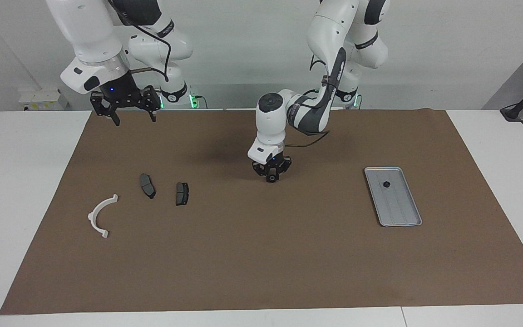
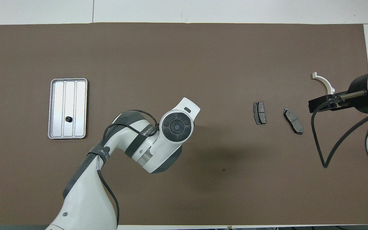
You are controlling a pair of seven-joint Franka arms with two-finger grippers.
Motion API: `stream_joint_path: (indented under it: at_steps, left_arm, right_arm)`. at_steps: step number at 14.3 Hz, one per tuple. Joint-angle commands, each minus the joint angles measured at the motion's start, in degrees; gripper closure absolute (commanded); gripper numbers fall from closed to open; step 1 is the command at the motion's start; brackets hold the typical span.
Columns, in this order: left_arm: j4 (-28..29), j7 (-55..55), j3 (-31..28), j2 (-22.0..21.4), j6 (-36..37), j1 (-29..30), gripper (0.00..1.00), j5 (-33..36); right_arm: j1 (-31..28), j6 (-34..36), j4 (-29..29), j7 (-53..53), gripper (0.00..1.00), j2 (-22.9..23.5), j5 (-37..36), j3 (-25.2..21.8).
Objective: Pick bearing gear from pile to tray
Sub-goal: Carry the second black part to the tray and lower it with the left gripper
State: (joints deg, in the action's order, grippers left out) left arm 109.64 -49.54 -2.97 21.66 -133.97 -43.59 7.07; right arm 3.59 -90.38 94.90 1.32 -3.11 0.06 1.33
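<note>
The left gripper (image 1: 271, 176) hangs over the middle of the mat (image 1: 261, 254), closed on a small black gear (image 1: 271, 179); another gear (image 1: 386, 184) already lies in the tray (image 1: 413, 213), toward the left arm's end; the tray is well apart from the gripper. Risk, as I judge it: so small a round part could slip from the fingertips in transit, or bounce or roll over the ribs if released high. The right gripper (image 1: 125, 113) waits open, raised over the mat's edge. Two brake pads (image 1: 147, 185) and a white bracket (image 1: 101, 215) remain. Brown mat on a white worktop (image 1: 16, 204); plain grey wall.
</note>
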Motion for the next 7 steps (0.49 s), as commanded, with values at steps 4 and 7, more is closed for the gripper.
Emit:
stream_joint_path:
  at_steps: [4, 7]
  left_arm:
    - [-0.92, 12.60, 0.33, 0.50, 0.11, 12.54, 1.00, 1.28]
    - [-0.31, 20.96, 0.60, -3.62, 1.60, 19.92, 1.00, 1.19]
  right_arm:
    - [0.27, -0.85, 0.55, -0.97, 0.00, -0.23, 1.17, -0.54]
    - [0.27, -0.76, 0.55, -0.97, 0.00, -0.23, 1.00, -0.54]
